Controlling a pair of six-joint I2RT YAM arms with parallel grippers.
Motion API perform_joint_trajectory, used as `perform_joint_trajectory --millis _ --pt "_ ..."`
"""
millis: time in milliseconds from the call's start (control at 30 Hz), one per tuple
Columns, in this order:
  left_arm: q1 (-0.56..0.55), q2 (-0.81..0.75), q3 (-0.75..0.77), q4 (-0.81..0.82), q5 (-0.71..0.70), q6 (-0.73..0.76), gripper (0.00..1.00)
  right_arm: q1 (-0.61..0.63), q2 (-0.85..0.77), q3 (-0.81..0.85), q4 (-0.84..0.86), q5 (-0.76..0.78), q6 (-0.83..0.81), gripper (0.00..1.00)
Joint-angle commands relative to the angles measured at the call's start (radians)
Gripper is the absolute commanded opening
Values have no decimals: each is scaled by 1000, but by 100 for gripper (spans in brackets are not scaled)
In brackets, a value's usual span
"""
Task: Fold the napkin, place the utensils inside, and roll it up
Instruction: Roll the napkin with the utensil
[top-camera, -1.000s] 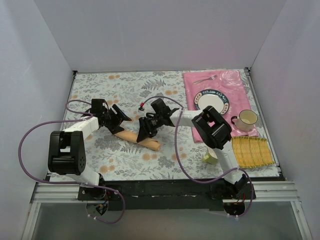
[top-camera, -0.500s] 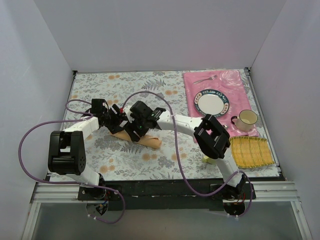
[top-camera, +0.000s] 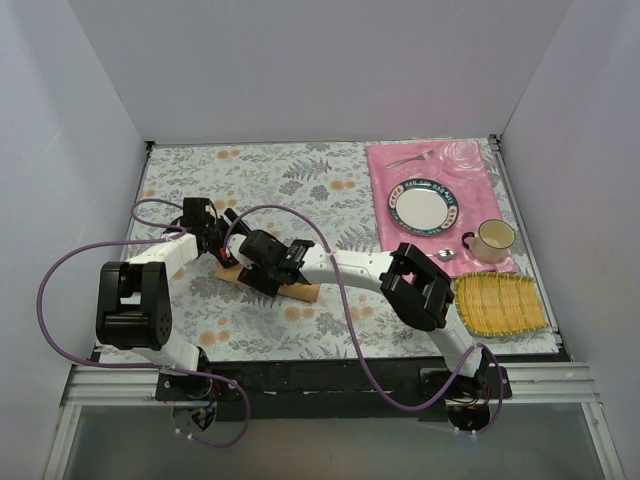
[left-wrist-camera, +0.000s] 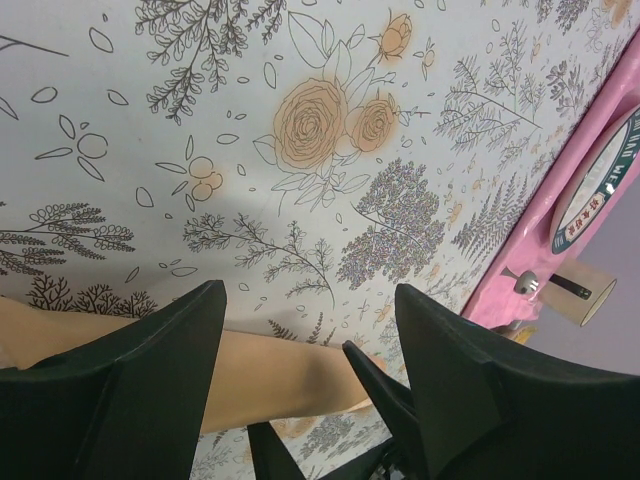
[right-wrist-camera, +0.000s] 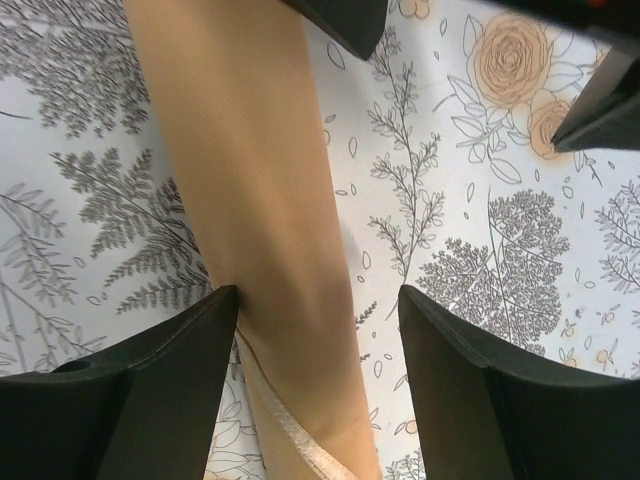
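Both reaching low and inward, left tool (left-wrist-camera: 308, 295) and right tool (right-wrist-camera: 318, 292) hang over the napkin (right-wrist-camera: 250, 180), spread wide, empty.

Napkin (top-camera: 304, 291) is lying flat as a peach-orange roll, well left of the plate (top-camera: 424, 204). Fork (top-camera: 409, 159) is lying just behind the plate, and spoon (top-camera: 447, 254) is lying near its front edge.

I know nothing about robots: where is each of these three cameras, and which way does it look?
Top external: above and behind the robot, looking down on the table; the left arm and right arm show, bases nearest.
Left wrist: on the left arm, looking down past the open left gripper.
Right wrist: on the right arm, looking down past the open right gripper.
Both wrist views share the napkin.
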Motion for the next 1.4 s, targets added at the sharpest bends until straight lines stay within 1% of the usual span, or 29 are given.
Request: perform_joint_trajectory --millis 0,167,200,267,300,333,400,433,500,533,600,633,700,733,833,900,967,1000,1067,1233,1333,1367 --pt "7 -12 23 -1 12 15 68 22 14 -33 38 99 -49 73" --pt "13 -18 51 -22 12 16 68 24 13 -56 58 54 -26 70" --pt "15 -26 60 -30 -7 19 68 21 16 -55 58 47 -15 68" --pt "15 -41 82 -65 -34 35 68 -1 17 -45 53 -13 19 61" --pt "15 -52 100 -77 -53 39 69 -12 16 -44 53 -41 60 58" --pt "15 -73 111 -88 -75 44 69 -37 17 -41 51 -100 83 54" --pt "15 -93 131 -112 -89 55 69 -67 28 -13 35 -162 143 51" --pt "15 -105 135 -122 -98 56 69 -96 46 0 24 -220 148 48" --pt "15 -118 145 -148 -104 64 70 -131 59 8 22 -333 210 44" --pt "15 -124 149 -155 -106 64 70 -169 68 5 25 -432 255 41" --pt "15 -138 152 -181 -104 75 70 -209 76 -10 60 -536 302 39" --pt "15 -147 145 -189 -101 76 70 -248 82 -30 76 -624 348 38" --pt "15 -182 131 -198 -77 75 70 -283 95 -44 111 -712 387 38" --pt "15 -194 119 -198 -61 67 70 -315 111 -61 128 -810 410 39" --pt "15 -228 59 -160 46 33 69 -360 125 -94 207 -931 482 41" --pt "13 -233 23 -137 72 16 69 -369 126 -105 214 -950 490 43" --pt "15 -224 8 -107 71 4 69 -374 123 -105 213 -961 482 49" --pt "13 -190 16 -94 71 4 69 -374 108 -105 203 -952 472 53" --pt "15 -158 22 -73 80 -10 69 -374 94 -93 182 -941 449 56" --pt "15 -103 37 -33 65 -11 69 -371 50 -62 81 -810 376 64" --pt "15 -84 37 -31 40 -1 69 -346 8 -27 6 -679 298 69" --pt "15 -83 36 -31 35 2 69 -325 -9 -7 -17 -601 281 71"
